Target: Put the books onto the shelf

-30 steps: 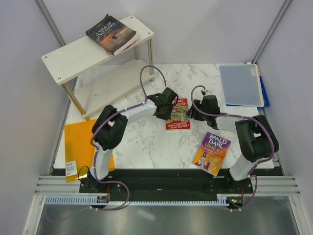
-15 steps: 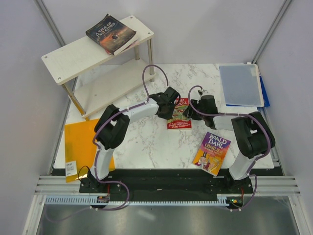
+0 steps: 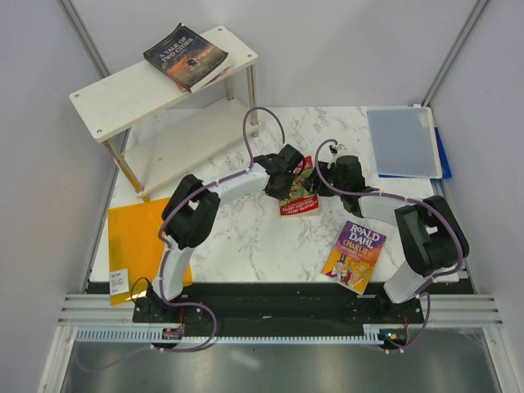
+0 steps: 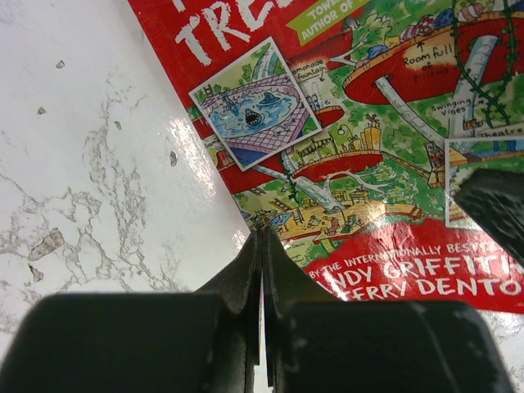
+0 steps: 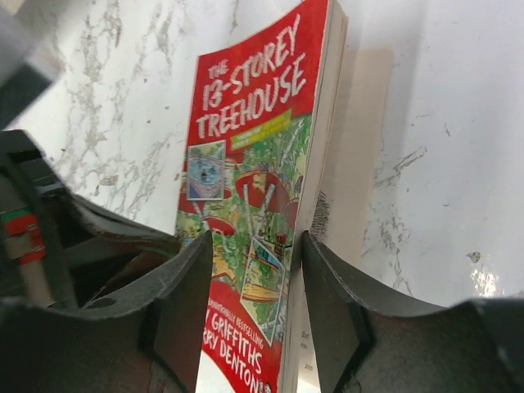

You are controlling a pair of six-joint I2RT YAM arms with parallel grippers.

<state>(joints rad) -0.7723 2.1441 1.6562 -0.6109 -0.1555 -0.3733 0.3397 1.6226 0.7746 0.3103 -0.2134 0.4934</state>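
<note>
On the left gripper (image 4: pixel 262 239) the jaws are clenched on nothing, and their tips are set right at the lower edge of the red-and-green book (image 4: pixel 360 147), where the cover meets the worktop (image 4: pixel 98 164). On the right gripper (image 5: pixel 254 246) the jaws are held apart and placed astride the book's raised long edge. One is over the cover and the other against the page side, and no squeeze is made on it.

In the right wrist view the book is seen tilted, its page edge raised off the marble with a shadow beneath. In the overhead view it is found at the centre of the frame, between the two wrists. A purple-and-yellow book (image 3: pixel 354 255) lies flat at the lower right. A dark book (image 3: pixel 186 56) is already laid on the top board of the shelf (image 3: pixel 123 102) at the upper left.

The red-and-green book is judged light and thin, with a glossy cover that is likely slippery. Its pages will probably sag if it is taken by one corner. A hold is best taken across the thickness at the raised long edge, near its middle, with the jaws pushed well in so that the book is not fanned open.
</note>
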